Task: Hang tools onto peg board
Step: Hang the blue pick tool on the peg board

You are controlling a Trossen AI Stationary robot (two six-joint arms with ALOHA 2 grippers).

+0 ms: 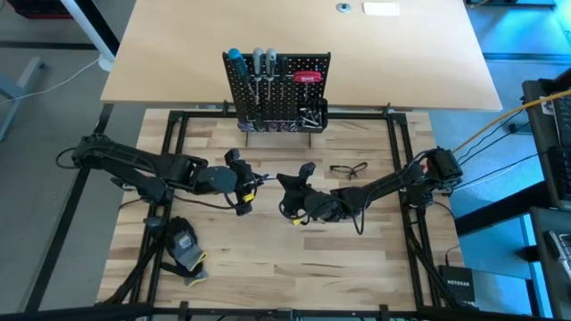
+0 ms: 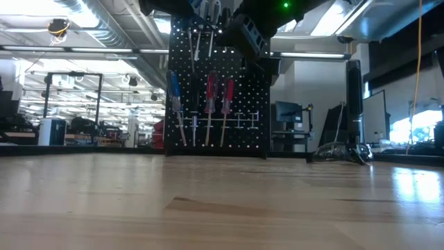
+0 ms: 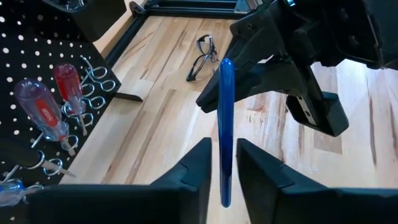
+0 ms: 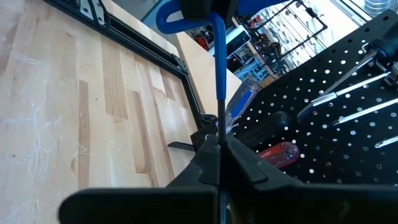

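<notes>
- Left gripper (image 3: 222,177) sits mid-table, fingers slightly apart either side of a blue tool (image 3: 225,124); contact w/ the pads can't be told.
- Right gripper (image 4: 219,155) is pinched tight on the thin end of the same blue tool, facing the left one over the table centre.
- Peg board (image 1: 278,92) stands upright at the far table edge, w/ red-handled screwdrivers (image 2: 218,94) and a blue one hung on hooks.
- Safety glasses (image 1: 348,168) lie on the wood nr the right arm.
- Glove (image 1: 183,242) lies nr the left arm's base.
</notes>
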